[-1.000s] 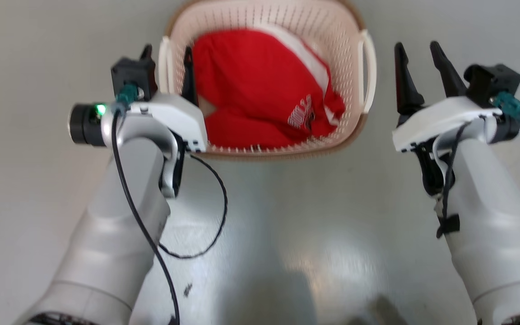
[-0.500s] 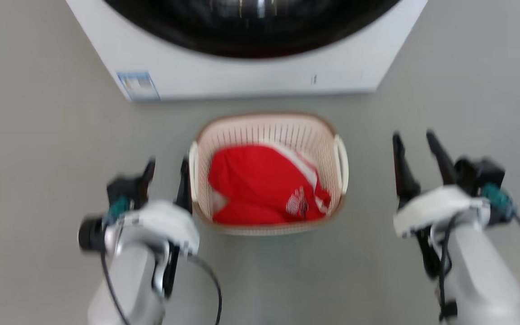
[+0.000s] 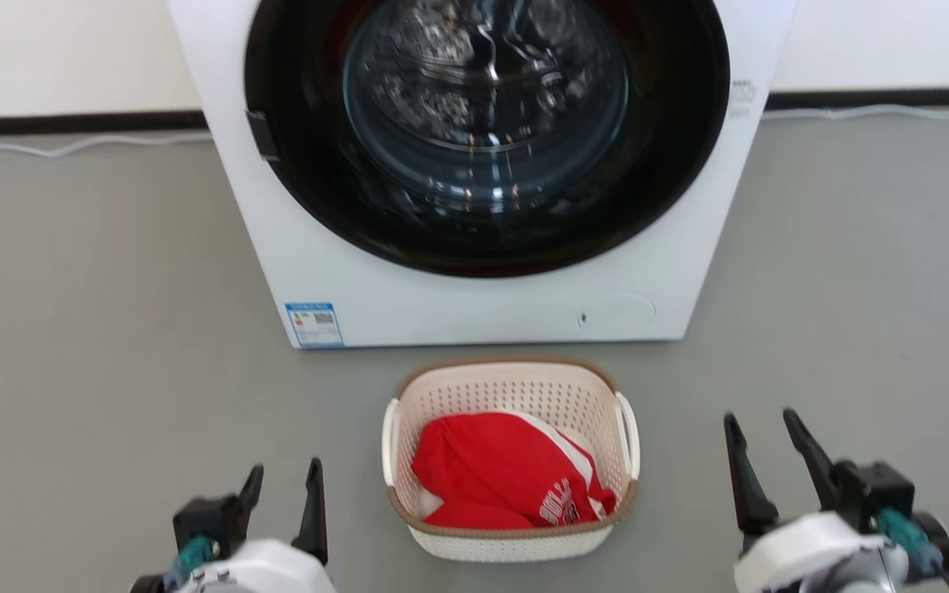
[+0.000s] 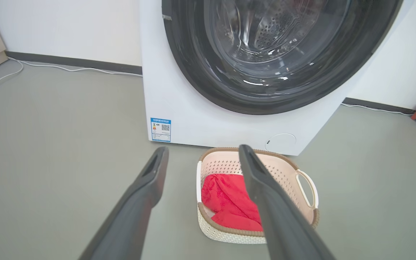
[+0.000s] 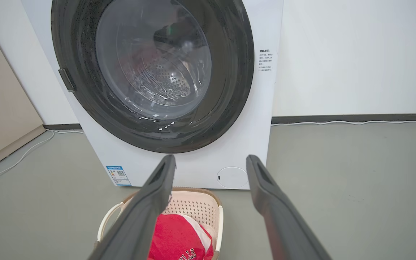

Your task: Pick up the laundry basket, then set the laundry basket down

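Laundry basket point(image 3: 511, 461) sat on floor before washing machine point(image 3: 483, 165). Left gripper point(image 3: 283, 486) and right gripper point(image 3: 761, 449) flanked it, jaws open, empty. Set-down apparently done; nothing left to grasp.

Bright, even light; slight blur.

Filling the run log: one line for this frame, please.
laundry basket: on floor before washing machine, red garment inside | left gripper: open, empty, left of basket | right gripper: open, empty, right of basket
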`<state>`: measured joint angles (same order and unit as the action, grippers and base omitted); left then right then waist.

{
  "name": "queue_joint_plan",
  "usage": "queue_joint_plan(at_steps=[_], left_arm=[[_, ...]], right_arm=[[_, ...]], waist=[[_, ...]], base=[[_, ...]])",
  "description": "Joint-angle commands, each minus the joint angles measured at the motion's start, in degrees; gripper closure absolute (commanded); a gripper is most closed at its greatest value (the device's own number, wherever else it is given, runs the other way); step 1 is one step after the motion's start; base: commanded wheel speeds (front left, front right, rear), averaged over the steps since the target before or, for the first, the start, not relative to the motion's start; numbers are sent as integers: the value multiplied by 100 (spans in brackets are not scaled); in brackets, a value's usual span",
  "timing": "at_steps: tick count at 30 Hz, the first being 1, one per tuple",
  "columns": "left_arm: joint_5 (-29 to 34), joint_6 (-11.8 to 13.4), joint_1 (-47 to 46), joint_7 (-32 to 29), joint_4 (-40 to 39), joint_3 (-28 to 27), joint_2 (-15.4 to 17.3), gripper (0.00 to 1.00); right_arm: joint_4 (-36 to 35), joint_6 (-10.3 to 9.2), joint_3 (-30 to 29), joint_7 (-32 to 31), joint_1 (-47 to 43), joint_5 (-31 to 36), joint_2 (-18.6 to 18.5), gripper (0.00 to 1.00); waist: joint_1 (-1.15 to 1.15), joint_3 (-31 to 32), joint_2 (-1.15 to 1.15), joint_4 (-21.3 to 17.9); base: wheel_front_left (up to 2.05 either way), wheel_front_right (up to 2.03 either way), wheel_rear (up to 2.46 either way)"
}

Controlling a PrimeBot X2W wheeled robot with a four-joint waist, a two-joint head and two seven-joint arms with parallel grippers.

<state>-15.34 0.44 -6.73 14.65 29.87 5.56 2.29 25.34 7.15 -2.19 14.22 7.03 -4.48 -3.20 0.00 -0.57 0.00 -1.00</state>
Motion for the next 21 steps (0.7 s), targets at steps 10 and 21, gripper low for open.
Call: queue_joint_plan(at_steps=[10,21], left_arm=[[321,-109,627,35,-741,-425,63,0],[220,-79,987,-1,-894,-375,-1,100]], right_arm=[[-909,34,-100,78,-759,91,-39,0],[-1066,-4,-470,-7,-1178,47,49,100]], waist=[[0,289,0,134],[0,302,0,162]], base=[[0,0,0],[0,0,0]])
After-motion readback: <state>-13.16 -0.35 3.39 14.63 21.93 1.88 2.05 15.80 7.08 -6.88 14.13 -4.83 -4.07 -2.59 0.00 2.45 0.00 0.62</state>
